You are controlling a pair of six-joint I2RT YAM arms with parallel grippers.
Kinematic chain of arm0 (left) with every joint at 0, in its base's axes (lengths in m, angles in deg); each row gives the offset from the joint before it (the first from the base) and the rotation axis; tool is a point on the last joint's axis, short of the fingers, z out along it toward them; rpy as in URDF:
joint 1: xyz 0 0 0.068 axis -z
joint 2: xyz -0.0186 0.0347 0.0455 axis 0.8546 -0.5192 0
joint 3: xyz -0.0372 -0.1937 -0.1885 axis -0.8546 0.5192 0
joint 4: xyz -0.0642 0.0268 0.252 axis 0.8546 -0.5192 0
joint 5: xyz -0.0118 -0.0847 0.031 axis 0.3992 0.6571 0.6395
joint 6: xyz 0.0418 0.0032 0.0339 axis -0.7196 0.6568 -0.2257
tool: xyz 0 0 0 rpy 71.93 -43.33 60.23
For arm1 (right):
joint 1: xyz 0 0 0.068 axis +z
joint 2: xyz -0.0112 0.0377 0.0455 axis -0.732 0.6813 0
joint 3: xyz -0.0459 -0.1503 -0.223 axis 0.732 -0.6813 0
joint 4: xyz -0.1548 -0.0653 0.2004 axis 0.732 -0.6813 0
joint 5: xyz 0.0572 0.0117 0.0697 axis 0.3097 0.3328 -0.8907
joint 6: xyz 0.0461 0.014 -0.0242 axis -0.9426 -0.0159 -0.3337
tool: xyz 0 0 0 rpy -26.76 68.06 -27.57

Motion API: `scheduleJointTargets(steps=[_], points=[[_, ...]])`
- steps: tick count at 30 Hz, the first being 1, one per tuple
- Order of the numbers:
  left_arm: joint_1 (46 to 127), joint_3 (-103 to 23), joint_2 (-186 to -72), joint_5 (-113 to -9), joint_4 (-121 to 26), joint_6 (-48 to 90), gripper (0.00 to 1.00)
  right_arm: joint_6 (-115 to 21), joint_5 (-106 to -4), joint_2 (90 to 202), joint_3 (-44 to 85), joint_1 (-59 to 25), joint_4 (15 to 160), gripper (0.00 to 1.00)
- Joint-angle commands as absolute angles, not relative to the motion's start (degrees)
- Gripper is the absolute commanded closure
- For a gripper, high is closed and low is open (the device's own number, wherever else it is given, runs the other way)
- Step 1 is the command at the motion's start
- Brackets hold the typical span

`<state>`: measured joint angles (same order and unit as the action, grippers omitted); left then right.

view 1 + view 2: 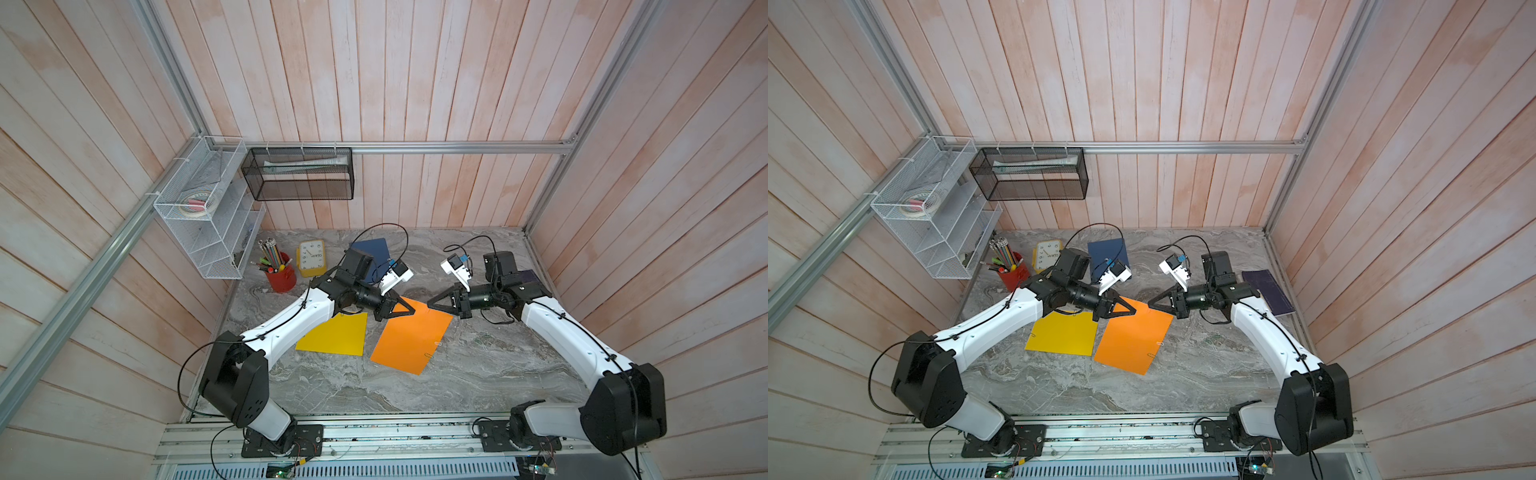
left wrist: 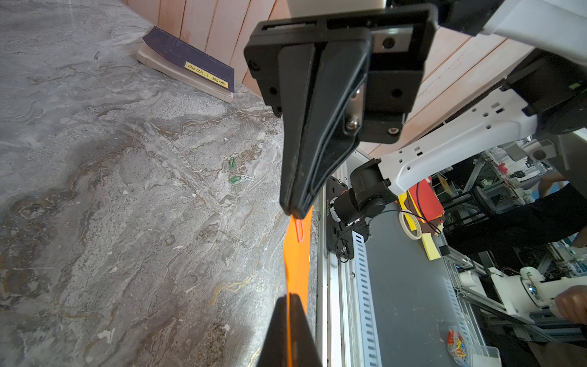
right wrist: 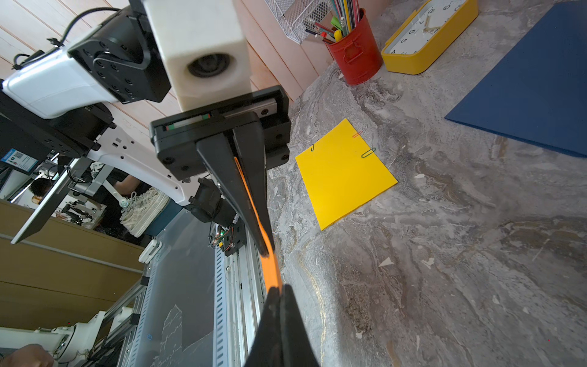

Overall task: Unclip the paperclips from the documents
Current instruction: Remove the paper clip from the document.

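The orange document (image 1: 409, 340) is held up off the table by its far edge between both grippers. My left gripper (image 2: 289, 298) is shut on that edge at the far left corner (image 1: 411, 311). Facing it, my right gripper (image 3: 279, 287) is shut at the end of a red paperclip (image 2: 299, 230) on the same edge. Two more paperclips (image 1: 437, 343) sit on the orange sheet's right side. The yellow document (image 3: 343, 171) lies flat with a red clip (image 3: 358, 134) and green clips (image 3: 368, 152). The dark blue document (image 1: 376, 247) lies at the back.
Loose green and silver clips (image 2: 235, 179) lie on the marble right of the orange sheet. A purple book (image 1: 1268, 291) rests by the right wall. A red pencil cup (image 1: 281, 276) and yellow clock (image 1: 311, 257) stand back left, under a white wire rack (image 1: 208, 208).
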<state>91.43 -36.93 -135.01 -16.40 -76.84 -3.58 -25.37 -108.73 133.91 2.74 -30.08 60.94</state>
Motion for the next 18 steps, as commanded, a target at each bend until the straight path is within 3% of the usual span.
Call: scheduleJointTargets(steps=[1,18], points=[[91.03,-35.7,-135.19,-18.0,-83.52,-4.51,1.0,-25.81,-108.52,131.91,2.97,-32.65,63.67,0.98],[91.22,-35.73,-135.83,-18.62,-83.85,-4.77,1.0,-26.2,-110.21,131.74,2.97,-33.21,64.24,0.98]])
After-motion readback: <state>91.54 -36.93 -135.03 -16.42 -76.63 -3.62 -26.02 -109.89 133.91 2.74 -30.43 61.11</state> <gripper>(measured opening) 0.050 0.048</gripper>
